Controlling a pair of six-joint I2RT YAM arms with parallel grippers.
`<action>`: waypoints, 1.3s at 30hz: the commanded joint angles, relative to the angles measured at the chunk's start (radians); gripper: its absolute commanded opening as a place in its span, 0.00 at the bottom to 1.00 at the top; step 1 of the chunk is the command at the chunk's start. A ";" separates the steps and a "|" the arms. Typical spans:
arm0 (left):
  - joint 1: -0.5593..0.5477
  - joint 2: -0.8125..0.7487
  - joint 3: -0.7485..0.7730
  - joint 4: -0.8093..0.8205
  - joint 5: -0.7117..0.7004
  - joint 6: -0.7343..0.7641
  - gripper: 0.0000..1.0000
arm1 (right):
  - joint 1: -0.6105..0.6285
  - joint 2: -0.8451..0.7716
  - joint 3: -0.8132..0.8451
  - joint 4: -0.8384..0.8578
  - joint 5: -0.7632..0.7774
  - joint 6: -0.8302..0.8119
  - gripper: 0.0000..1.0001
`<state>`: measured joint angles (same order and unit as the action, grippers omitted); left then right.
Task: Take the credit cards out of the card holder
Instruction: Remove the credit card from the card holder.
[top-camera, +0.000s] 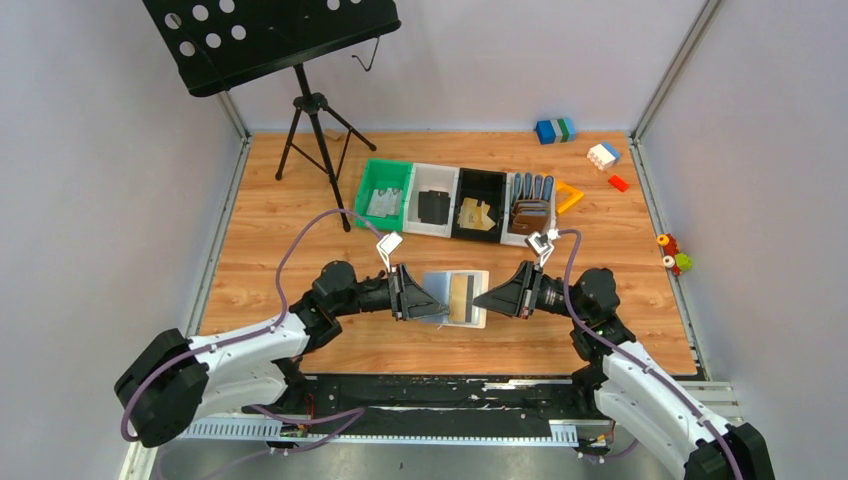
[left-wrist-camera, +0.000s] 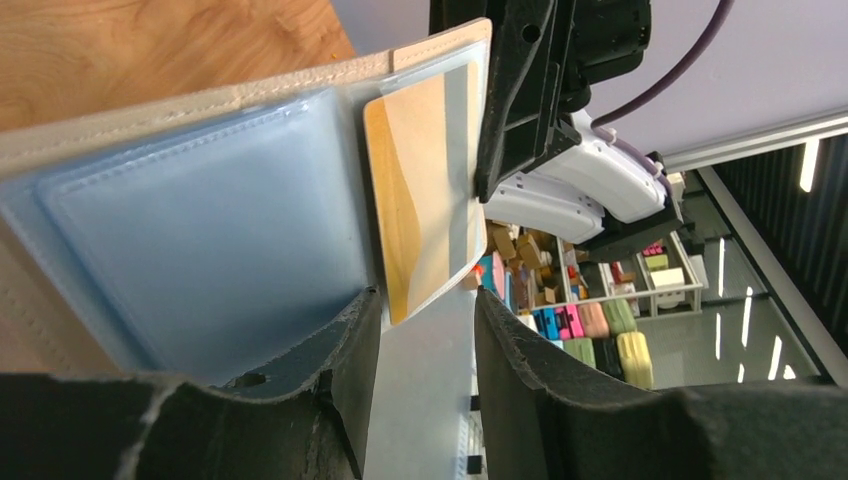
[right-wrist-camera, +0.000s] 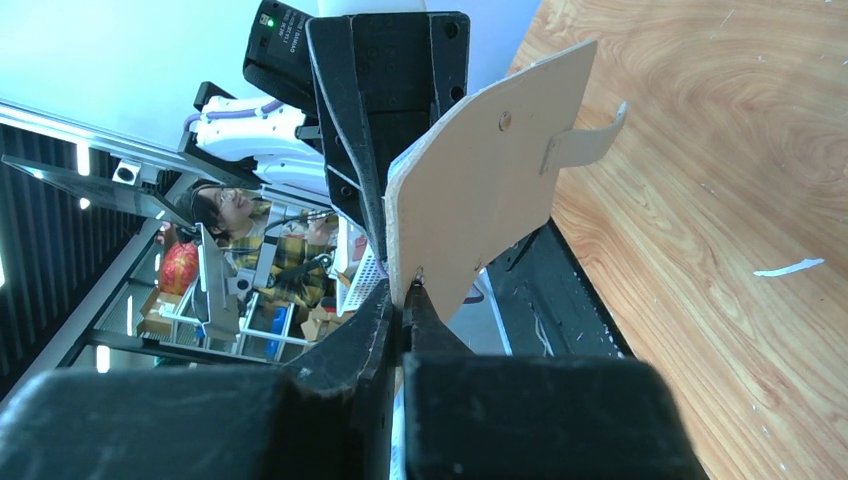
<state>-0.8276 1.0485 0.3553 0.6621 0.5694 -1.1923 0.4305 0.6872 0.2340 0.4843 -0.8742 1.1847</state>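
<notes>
Right gripper (right-wrist-camera: 405, 290) pinches the right edge of the open card holder (top-camera: 437, 290); left gripper (left-wrist-camera: 425, 305), jaws half-open, meets its left flap. 1 gold card (left-wrist-camera: 420, 190) shows inside.

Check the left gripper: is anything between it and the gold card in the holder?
Only the clear pocket covering the gold card. Its near corner points into the open left gripper. The right gripper pinches the card holder at its far edge, off that path.

Pale walls (top-camera: 500, 60) enclose a wooden tabletop (top-camera: 290, 220) and music stand (top-camera: 270, 40).
</notes>
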 joint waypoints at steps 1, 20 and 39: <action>-0.010 0.027 0.051 0.103 0.028 -0.031 0.46 | 0.022 0.010 0.013 0.096 -0.003 0.017 0.00; -0.011 0.007 -0.020 0.312 -0.027 -0.117 0.13 | 0.039 0.007 -0.007 0.155 0.009 0.068 0.00; 0.074 -0.200 -0.098 0.016 -0.073 -0.005 0.00 | 0.035 -0.045 0.006 0.011 0.066 0.013 0.00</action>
<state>-0.7837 0.9066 0.2657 0.7506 0.5156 -1.2564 0.4637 0.6743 0.2249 0.5526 -0.8497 1.2442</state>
